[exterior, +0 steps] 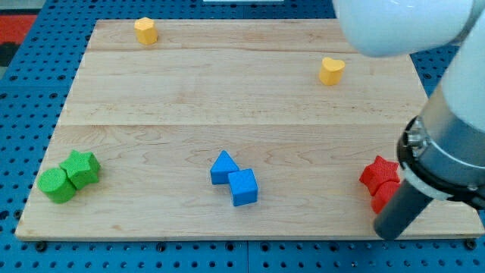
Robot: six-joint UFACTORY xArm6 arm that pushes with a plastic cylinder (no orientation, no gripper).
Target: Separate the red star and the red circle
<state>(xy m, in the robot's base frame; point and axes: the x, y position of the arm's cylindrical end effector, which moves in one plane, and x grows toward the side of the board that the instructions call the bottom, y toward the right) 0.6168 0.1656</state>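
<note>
- red star (378, 173) sits near the view's right edge of the board, low down, points visible on its top and left side
- red circle (384, 196) is right below it, touching or as good as touching; mostly hidden by the rod, so its round shape can't really be confirmed
- my tip (391, 232) is at the view's bottom right, just below and right of the red pair; the dark rod crosses the lower red block's right side
- no claw on this rig, just the rod, so nothing to report as apart or together
- arm body, white and grey, fills the view's top right corner and covers the board's right edge
- blue pair near bottom centre: blue triangle-like block (223, 167) touching blue cube (243, 187), well apart from the reds
- green pair at bottom left: green star-like block (81, 168) touching green cylinder (57, 185)
- yellow block (145, 30) at top left, shape looks hexagonal; yellow heart (331, 70) at top right, both alone
- nothing lies between the reds and the open middle of the board
- no readable writing or labels
- surface: pale wooden board (227, 106) of planks, lying on blue perforated base (23, 114); a red patch (19, 29) shows at the view's top left
</note>
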